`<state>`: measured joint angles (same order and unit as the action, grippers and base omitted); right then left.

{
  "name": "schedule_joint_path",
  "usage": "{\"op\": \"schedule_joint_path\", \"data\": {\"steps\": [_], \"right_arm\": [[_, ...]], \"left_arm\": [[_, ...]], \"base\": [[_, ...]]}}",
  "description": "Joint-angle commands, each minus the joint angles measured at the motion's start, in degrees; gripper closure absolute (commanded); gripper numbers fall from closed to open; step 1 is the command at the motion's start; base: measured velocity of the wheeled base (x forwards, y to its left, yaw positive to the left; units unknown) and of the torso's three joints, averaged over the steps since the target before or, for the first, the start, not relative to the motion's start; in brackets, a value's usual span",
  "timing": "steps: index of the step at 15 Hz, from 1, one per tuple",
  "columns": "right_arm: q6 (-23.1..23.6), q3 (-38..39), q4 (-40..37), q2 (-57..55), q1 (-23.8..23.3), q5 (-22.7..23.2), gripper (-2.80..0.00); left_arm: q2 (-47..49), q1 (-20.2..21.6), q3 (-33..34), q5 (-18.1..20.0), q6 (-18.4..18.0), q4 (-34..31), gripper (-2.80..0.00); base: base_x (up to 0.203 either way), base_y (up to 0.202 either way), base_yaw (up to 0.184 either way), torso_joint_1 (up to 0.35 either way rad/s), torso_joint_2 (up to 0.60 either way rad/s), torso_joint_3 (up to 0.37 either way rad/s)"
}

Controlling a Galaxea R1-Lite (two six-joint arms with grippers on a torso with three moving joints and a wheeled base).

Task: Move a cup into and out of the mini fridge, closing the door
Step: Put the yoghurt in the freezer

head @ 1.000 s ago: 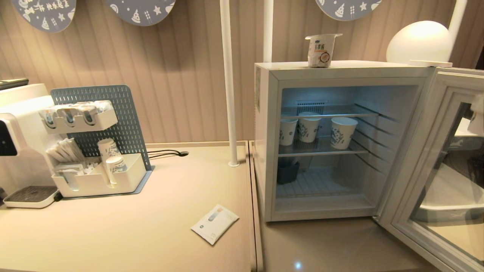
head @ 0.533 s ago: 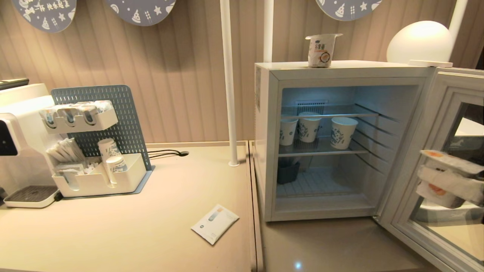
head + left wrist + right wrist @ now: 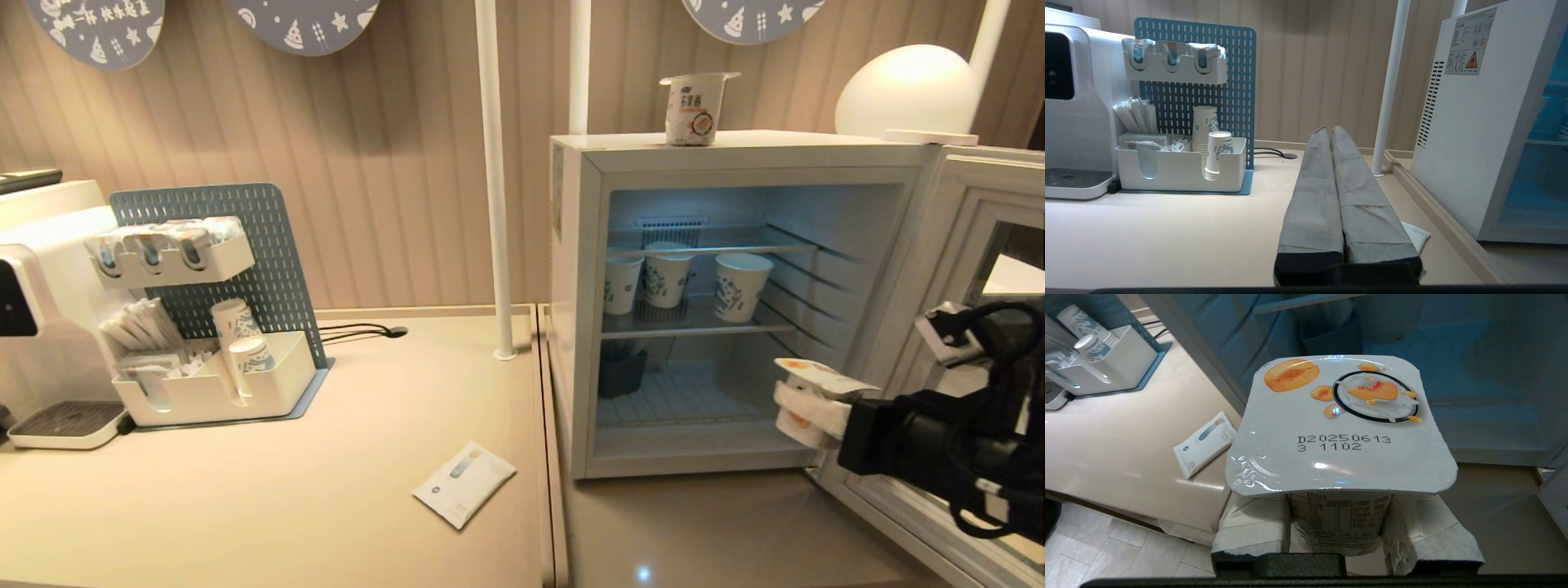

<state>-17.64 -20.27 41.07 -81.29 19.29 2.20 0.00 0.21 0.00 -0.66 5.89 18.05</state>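
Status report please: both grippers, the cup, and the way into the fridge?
Right gripper shut on yogurt cup, at open mini fridge mouth. Left gripper shut, parked over counter. Door wide open; lower shelf entry unobstructed.

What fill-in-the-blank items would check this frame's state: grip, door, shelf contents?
1. The right gripper holds a sealed ____ cup.
2. The mini fridge has its door standing ____.
3. Its middle shelf carries ____ paper cups.
4. The left gripper is ____.

Answers: yogurt; open; three; shut

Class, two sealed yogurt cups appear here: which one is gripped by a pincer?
The peach-lidded yogurt cup in the right pincer, before the open mini fridge; the other cup stands free on top.
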Motion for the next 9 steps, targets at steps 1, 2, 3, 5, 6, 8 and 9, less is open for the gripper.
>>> {"op": "schedule_joint_path", "data": {"steps": [1, 2, 3, 5, 6, 8, 9], "right_arm": [[-0.20, 1.01, 5.36, -10.17, -0.82, -0.11, 0.00], [-0.27, 1.09, 8.43, -14.04, -1.85, -0.19, 0.00], [-0.25, 1.18, 11.73, -17.60, -2.85, -0.24, 0.00], [0.26, 1.60, 21.20, -24.71, -5.26, -0.31, 0.00], [0.56, 1.81, 25.21, -27.64, -6.28, -0.33, 0.00], [2.31, 1.88, 31.06, -33.33, -7.53, -0.43, 0.00], [3.08, 1.77, 33.85, -35.59, -7.95, -0.48, 0.00]], "left_arm": [[0.09, -0.03, 2.29, -0.04, 0.08, 0.14, 0.00], [0.09, -0.03, 2.29, -0.04, 0.08, 0.14, 0.00], [0.09, -0.04, 2.29, -0.04, 0.08, 0.14, 0.00], [0.09, -0.04, 2.29, -0.04, 0.08, 0.14, 0.00], [0.09, 0.05, 2.29, -0.04, 0.08, 0.14, 0.00], [0.09, -0.03, 2.29, -0.04, 0.08, 0.14, 0.00], [0.09, -0.04, 2.29, -0.04, 0.08, 0.14, 0.00]], "base": [[0.000, 0.000, 0.000, 0.000, 0.00, 0.000], [0.000, 0.000, 0.000, 0.000, 0.00, 0.000], [0.000, 0.000, 0.000, 0.000, 0.00, 0.000], [0.000, 0.000, 0.000, 0.000, 0.00, 0.000], [0.000, 0.000, 0.000, 0.000, 0.00, 0.000], [0.000, 0.000, 0.000, 0.000, 0.00, 0.000], [0.000, 0.000, 0.000, 0.000, 0.00, 0.000]]}}
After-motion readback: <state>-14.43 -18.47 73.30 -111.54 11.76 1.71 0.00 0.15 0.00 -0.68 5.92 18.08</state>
